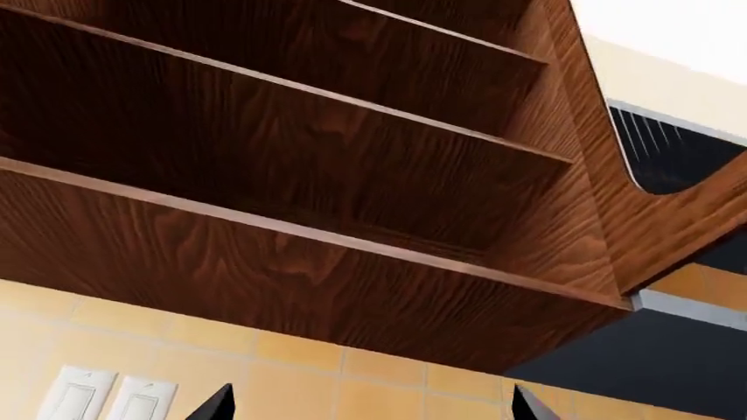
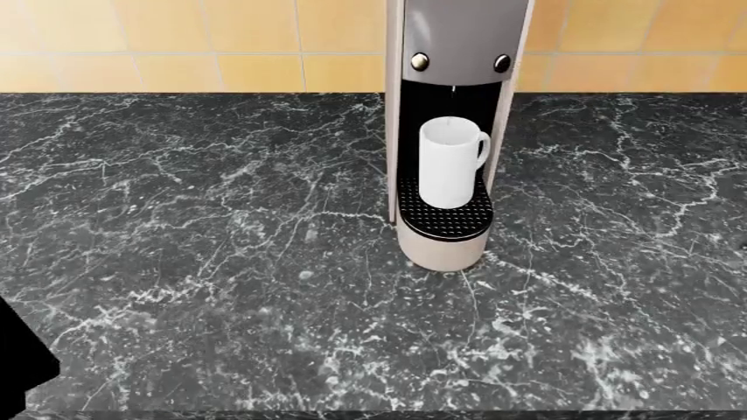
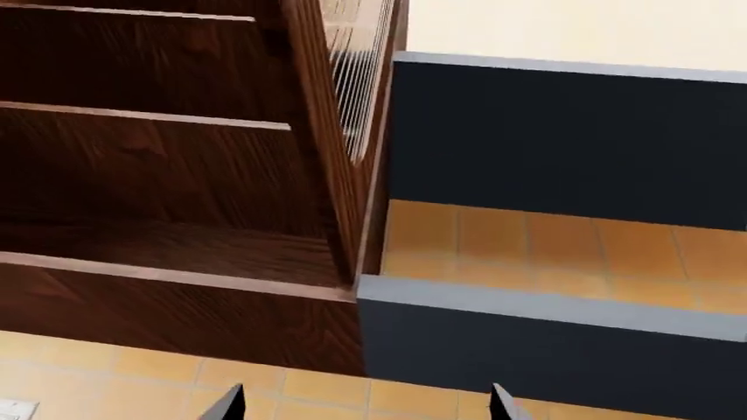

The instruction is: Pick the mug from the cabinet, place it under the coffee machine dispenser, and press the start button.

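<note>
Sitting on black marble counter [image 2: 175, 262] w/ tiled wall [image 2: 175, 44] behind – mug [image 2: 450, 162] under dispenser [image 2: 450, 131]; both grippers spread.

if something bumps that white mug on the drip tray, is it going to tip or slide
The mug looks tall for its base, so a high push would probably tip it. The perforated drip tray may limit sliding. Its handle side sits near the recess wall, which might catch it.
</note>
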